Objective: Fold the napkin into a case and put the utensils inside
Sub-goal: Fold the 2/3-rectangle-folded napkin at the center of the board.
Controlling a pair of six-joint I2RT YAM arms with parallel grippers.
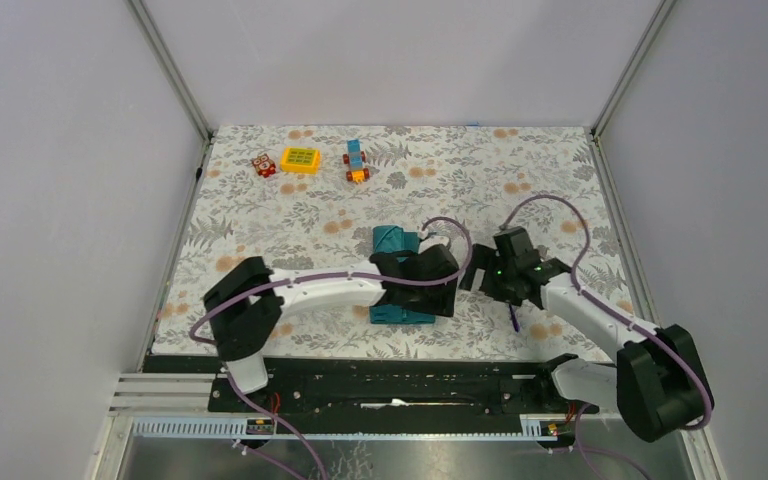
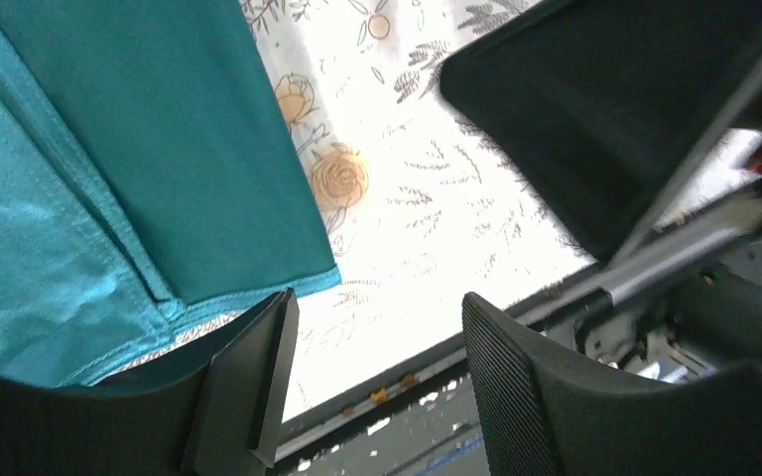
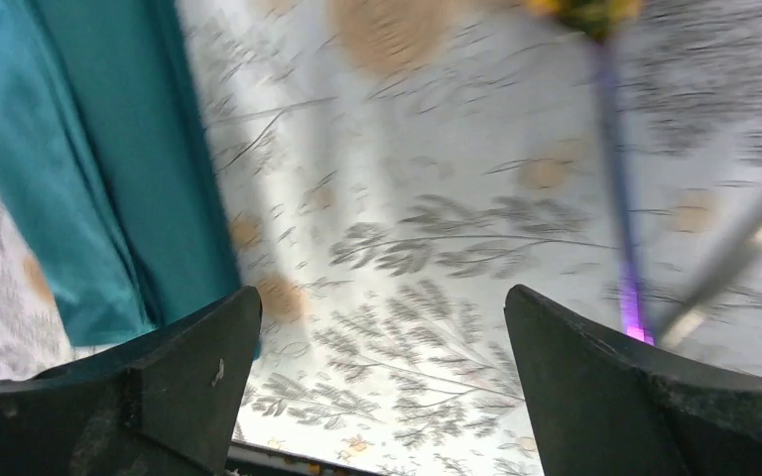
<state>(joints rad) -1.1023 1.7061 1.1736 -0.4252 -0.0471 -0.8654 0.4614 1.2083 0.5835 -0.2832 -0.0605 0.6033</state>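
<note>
Judging from how the napkin (image 1: 390, 242) lies, a narrow layered packet in the middle of the bench (image 1: 290, 215) and partly hidden under the left arm, we take the folding to be done or nearly so, with the loading of the utensils the step at hand. The left pincer (image 2: 377, 377) stands with its jaws apart and nothing between them, and the napkin's hemmed corner lies just beside its left finger (image 2: 248, 377). The right pincer (image 3: 382, 377) is spread wide over bare patterned bench and also carries nothing, with the cloth's edge near its left finger (image 3: 189, 367). The purple-handled utensil (image 3: 617, 178) and the slim silvery utensil (image 3: 744, 243) lie right of the napkin. Both are blurred in the right wrist view, so we cannot tell whether they touch. Next, we think, the right pincer must come down over one thin handle lying flat and close narrowly on it. The left pincer may need to lift the top layer to open a pocket, though we cannot see where that opening is.
</note>
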